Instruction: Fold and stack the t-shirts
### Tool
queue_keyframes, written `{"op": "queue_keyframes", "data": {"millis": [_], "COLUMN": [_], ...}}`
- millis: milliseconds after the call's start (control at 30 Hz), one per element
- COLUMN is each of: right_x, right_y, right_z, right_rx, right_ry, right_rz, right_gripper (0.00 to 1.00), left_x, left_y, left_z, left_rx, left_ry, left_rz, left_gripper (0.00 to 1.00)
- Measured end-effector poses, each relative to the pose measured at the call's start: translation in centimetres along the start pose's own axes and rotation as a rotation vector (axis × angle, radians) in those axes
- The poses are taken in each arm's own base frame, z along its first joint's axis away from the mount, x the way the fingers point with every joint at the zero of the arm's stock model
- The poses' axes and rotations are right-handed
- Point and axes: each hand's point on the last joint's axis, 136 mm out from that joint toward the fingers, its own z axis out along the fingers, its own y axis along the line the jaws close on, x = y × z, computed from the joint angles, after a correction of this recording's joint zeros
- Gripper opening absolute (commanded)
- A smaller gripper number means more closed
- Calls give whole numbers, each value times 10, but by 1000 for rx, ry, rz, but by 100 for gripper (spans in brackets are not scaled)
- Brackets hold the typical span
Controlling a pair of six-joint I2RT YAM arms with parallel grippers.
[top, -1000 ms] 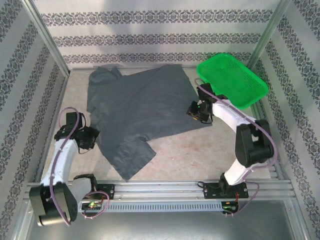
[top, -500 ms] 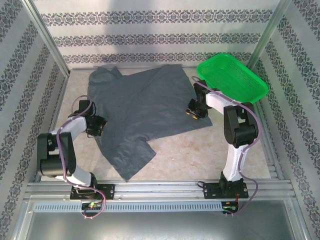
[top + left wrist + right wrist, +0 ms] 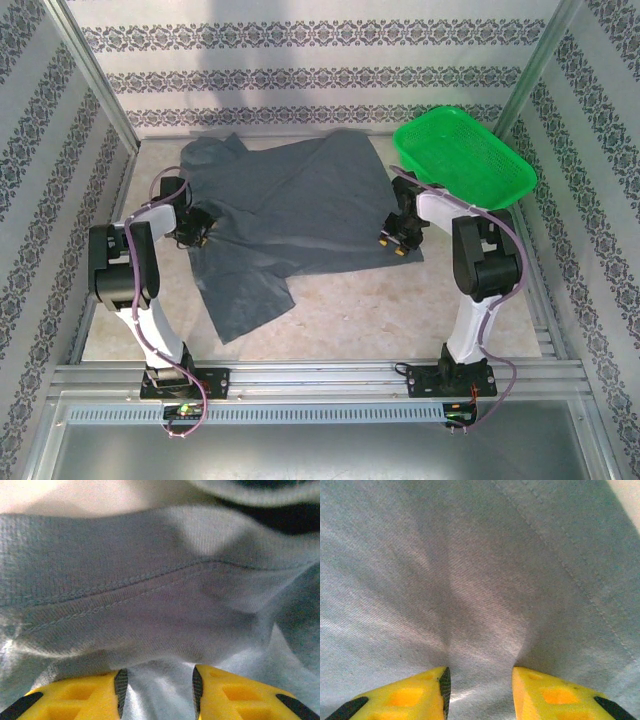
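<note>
Patterned wall panels (image 3: 300, 70) are seen round a pale table (image 3: 350, 300). One dark slate-grey t-shirt (image 3: 290, 205) is spread unfolded over the table's far-centre area. One sleeve is laid toward the far left corner, and a long flap is stretched out toward the near left. A green basket (image 3: 465, 160) is set at the far right, just beside the t-shirt's right edge.

The left end effector (image 3: 198, 228) is lowered onto the t-shirt's left edge, below that sleeve. In the left wrist view its yellow fingers (image 3: 85, 695) are held apart, tips down on the fabric. Cloth is seen across the gap btwn them but is not clamped. A double-stitched seam (image 3: 150, 582) is seen running across just ahead.

The right end effector (image 3: 397, 238) is placed on the t-shirt's near right corner, close to the basket. In the right wrist view its fingers (image 3: 410, 695) are likewise parted and pressed on cloth, w/ creases drawn toward the gap. A stitched hem (image 3: 580, 585) is visible at the right.
</note>
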Motion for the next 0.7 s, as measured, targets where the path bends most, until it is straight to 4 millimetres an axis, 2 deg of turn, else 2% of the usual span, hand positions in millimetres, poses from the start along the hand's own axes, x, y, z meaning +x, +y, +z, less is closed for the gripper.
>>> {"op": "queue_keyframes", "data": {"millis": [100, 200, 333, 400, 433, 500, 600, 667, 700], "right_x": [0, -2, -11, -14, -15, -15, -9, -2, 2], "right_y": [0, 5, 20, 25, 26, 24, 13, 3, 0], "right_z": [-3, -13, -49, -66, -74, -84, -86, -81, -78], "right_rx": [-3, -22, -84, -113, -125, -141, -147, -136, -132], "right_ry": [-3, -25, -109, -148, -163, -183, -179, -161, -150], "right_rz": [-4, -28, -95, -121, -130, -132, -125, -119, -118], "right_gripper": [42, 45, 46, 47, 47, 48, 48, 48, 48], "left_x": [0, 9, 29, 50, 67, 102, 156, 178, 186], "left_y": [7, 26, 38, 37, 38, 48, 98, 139, 152], "left_z": [-6, -24, -77, -100, -109, -115, -110, -109, -110], "left_rx": [-22, -69, -84, -68, -61, -64, -140, -215, -235], "left_ry": [-11, -34, -105, -128, -125, -89, 15, 62, 78], "left_rz": [8, 9, 33, 66, 92, 127, 129, 91, 72], "left_gripper": [50, 60, 59, 56, 56, 55, 55, 55, 55]}}
